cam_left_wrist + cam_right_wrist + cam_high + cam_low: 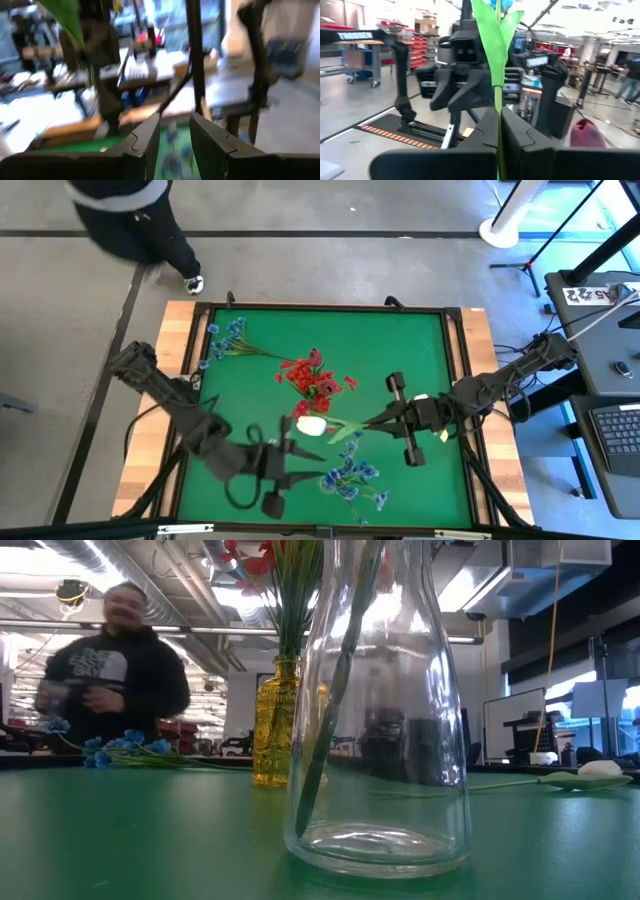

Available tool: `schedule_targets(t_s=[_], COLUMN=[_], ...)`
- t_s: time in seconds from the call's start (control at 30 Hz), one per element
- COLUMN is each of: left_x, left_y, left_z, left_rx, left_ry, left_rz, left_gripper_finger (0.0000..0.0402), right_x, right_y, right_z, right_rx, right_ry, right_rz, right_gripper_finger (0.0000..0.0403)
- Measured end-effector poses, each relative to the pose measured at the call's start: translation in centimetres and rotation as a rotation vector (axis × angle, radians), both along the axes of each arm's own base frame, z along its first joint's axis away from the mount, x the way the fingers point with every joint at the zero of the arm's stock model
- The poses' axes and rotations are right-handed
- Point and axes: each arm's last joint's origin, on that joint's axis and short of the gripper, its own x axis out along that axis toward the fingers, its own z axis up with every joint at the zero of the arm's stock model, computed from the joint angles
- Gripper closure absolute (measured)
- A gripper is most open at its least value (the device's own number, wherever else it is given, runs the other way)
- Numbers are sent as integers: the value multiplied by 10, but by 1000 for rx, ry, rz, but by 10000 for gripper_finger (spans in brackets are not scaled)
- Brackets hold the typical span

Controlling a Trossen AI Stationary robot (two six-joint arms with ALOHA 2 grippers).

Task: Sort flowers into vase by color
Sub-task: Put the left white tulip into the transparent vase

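Note:
My right gripper (pixel 372 420) (pixel 499 120) is shut on a white-budded flower (pixel 310 423), held over the table's middle. My left gripper (pixel 303 463) (pixel 175 137) stands open just near of that bud, with nothing between its fingers. A yellow vase (pixel 275 725) holds the red flowers (pixel 315 377). A clear glass vase (pixel 380 710) stands toward the near edge with a green stem leaning inside it, under the blue blossoms (pixel 350 475). A blue spray (pixel 225 340) (pixel 125 748) lies on its side at the far left. Another white bud (pixel 598 769) lies at the right. My right gripper pinches the flower's thin green stem (pixel 498 102) between its two fingers, just below the long leaf (pixel 492 35). The fingers come about level from the table's right. The stem runs on past the fingertips toward the left, the bud (pixel 310 423) at its free end, clear of the table.
A person (pixel 130 220) (pixel 110 665) stands beyond the table's far left corner. The green mat (pixel 420 340) has bare room at the far right and near left. Wooden rails (pixel 185 350) border the mat. Stands and desks fill the floor to the right.

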Motion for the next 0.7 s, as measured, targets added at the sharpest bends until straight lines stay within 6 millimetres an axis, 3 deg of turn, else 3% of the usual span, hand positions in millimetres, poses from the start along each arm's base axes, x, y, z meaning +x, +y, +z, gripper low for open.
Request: schedule_targets(t_s=[0.17,0.37,0.7], left_x=[25,38,43], left_y=[32,61,69], left_z=[3,11,12], left_rx=[-68,-120,-144], left_ry=[-191,-338,-374], left_rz=[-63,-81,-222], left_gripper_finger=[298,289,283], right_x=[1,1,7], right_y=[1,1,5], right_z=[0,0,-3], right_rx=[2,1,3], right_ry=[-8,-15,-18], right_rz=[16,27,26], right_gripper_finger=[402,400,396])
